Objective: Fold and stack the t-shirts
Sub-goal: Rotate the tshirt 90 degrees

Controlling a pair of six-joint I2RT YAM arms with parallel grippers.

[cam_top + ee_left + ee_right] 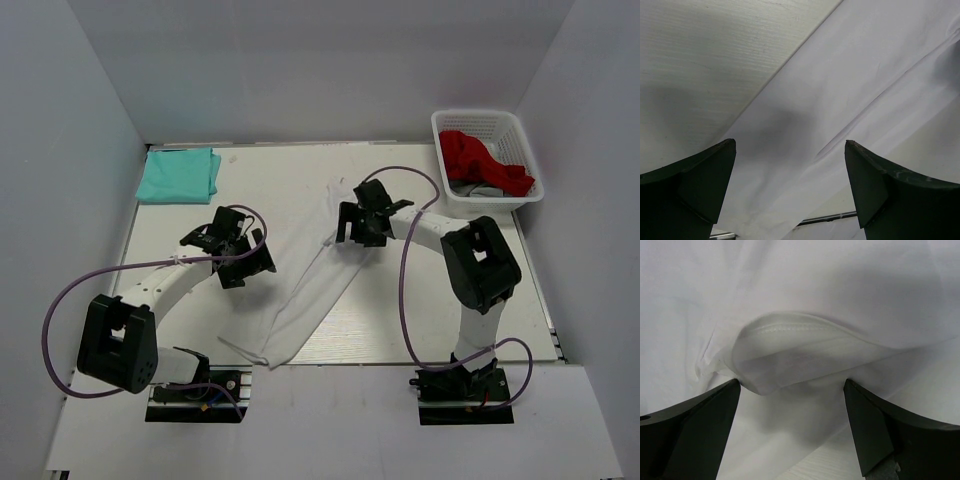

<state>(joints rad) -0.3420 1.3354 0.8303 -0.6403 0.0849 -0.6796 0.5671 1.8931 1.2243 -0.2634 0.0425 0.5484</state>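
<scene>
Right wrist view: the right jaws stand wide and empty, hovering over a sleeve of the white t-shirt [850,285]. The left jaws are wide too, holding nothing, above that shirt's long edge. It lies as a narrow diagonal strip mid-desk [290,170], seemingly folded lengthwise but not yet crosswise. The mint-teal t-shirt [178,175] sits folded at the far left corner — one done, I judge. Left: finish the white one and stack it — red cloth [480,158] waits in the basket [476,113].
</scene>
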